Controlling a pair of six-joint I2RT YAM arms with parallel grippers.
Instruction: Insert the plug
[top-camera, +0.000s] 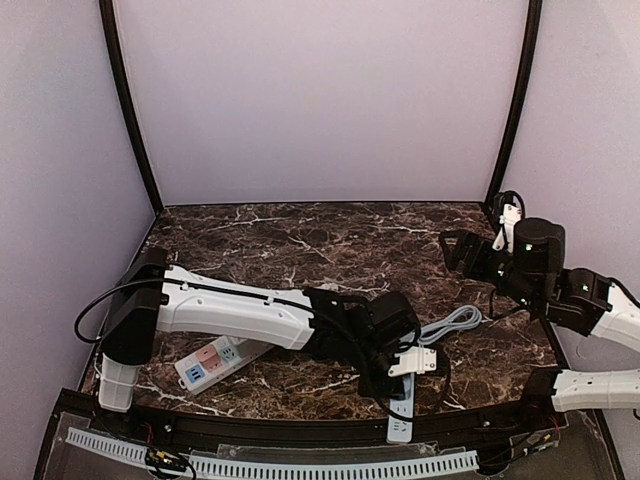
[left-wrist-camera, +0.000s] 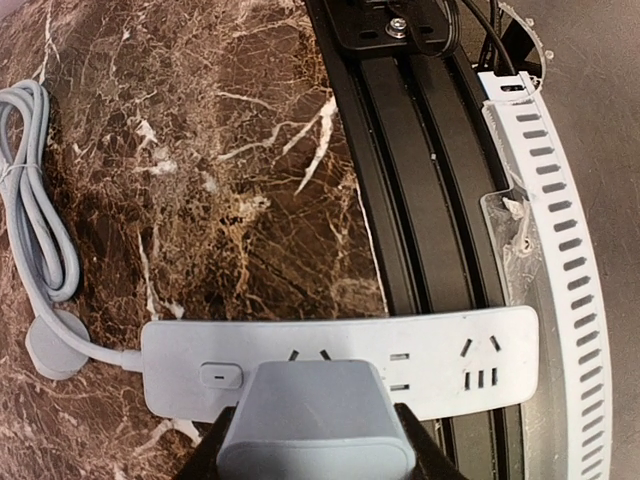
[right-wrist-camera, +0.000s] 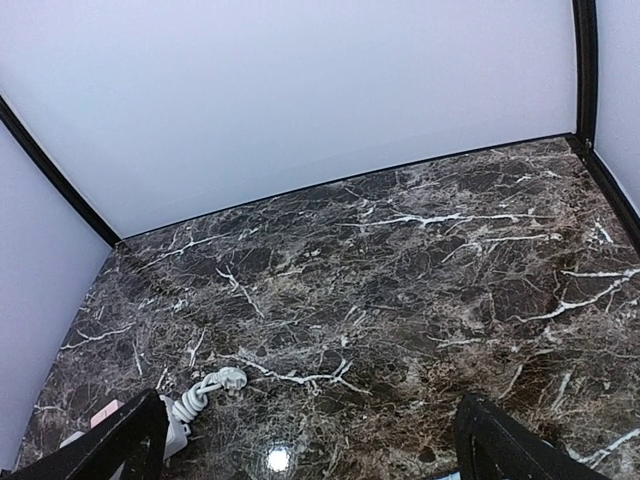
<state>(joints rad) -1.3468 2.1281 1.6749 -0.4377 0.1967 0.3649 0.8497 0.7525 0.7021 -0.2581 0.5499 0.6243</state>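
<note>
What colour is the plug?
The plug is light grey, clearest in the left wrist view.

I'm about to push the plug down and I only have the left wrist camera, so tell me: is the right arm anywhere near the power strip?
Observer: No. The right gripper is raised at the table's right side, well apart from the white power strip.
Operator: Is it holding anything?
Observer: Nothing. In its own wrist camera its fingers stand wide apart with nothing held between them.
Operator: Anything else lying around that I can't see?
Observer: Yes, a second power strip with pink and blue sockets lies at the near left, close to the base of the left arm.
</note>
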